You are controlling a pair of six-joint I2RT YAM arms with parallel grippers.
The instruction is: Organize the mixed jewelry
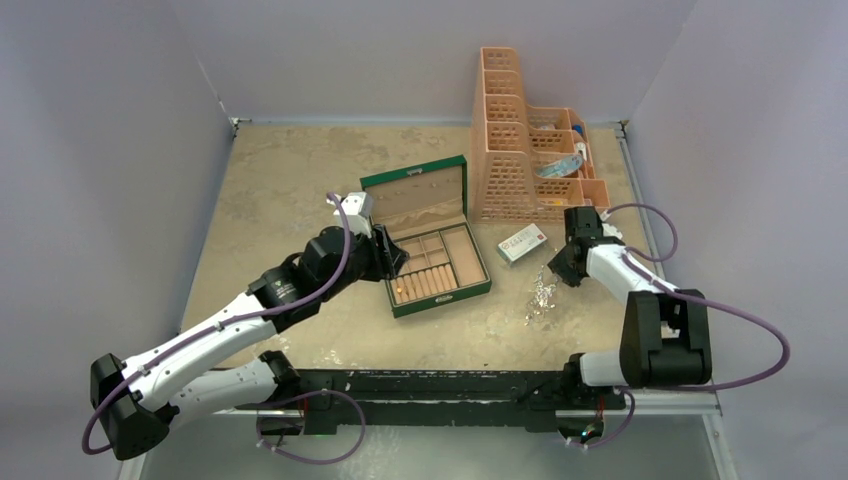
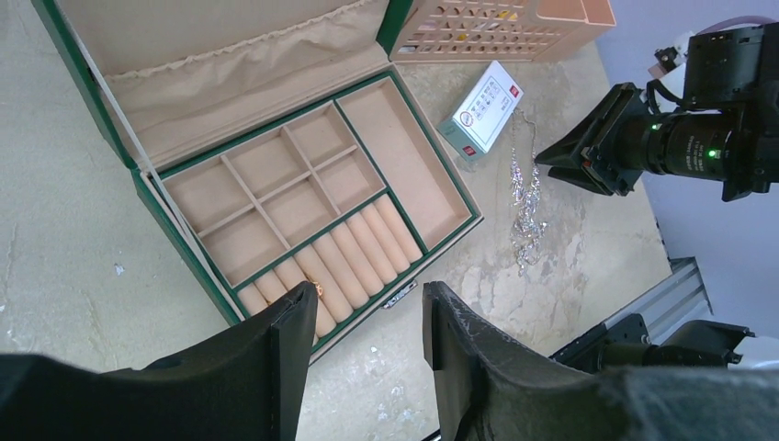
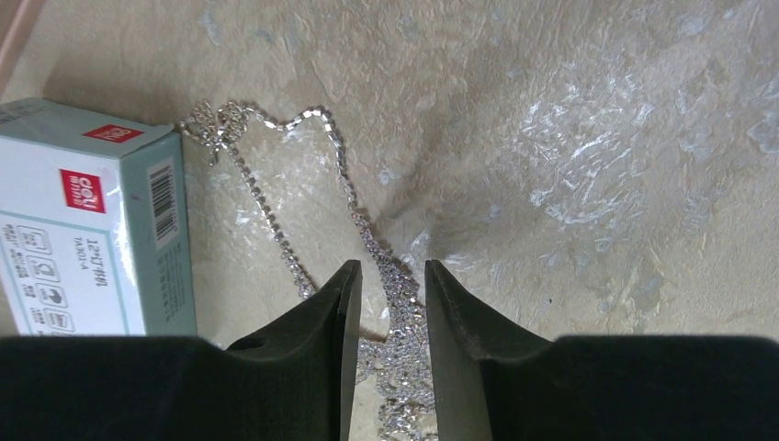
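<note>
The mixed jewelry shows as a silvery rhinestone chain (image 1: 541, 296) heaped on the table right of the open green jewelry box (image 1: 478, 262), and a small gold ring (image 2: 318, 290) on the box's ring rolls. In the right wrist view the chain (image 3: 317, 116) loops out from the pile and runs between the fingers. My right gripper (image 3: 389, 272) hangs open just above it, jaws straddling the strand, gripping nothing. My left gripper (image 2: 367, 301) is open and empty over the box's front left corner, its left fingertip (image 2: 299, 308) beside the ring.
A small white card box with red print (image 1: 522, 243) lies just left of the chain (image 2: 526, 207). A tall orange lattice organizer (image 1: 515, 150) stands behind it at the back right. The box's lid (image 1: 415, 192) stands upright. Tiny shiny specks (image 2: 395, 404) dot the table before the box.
</note>
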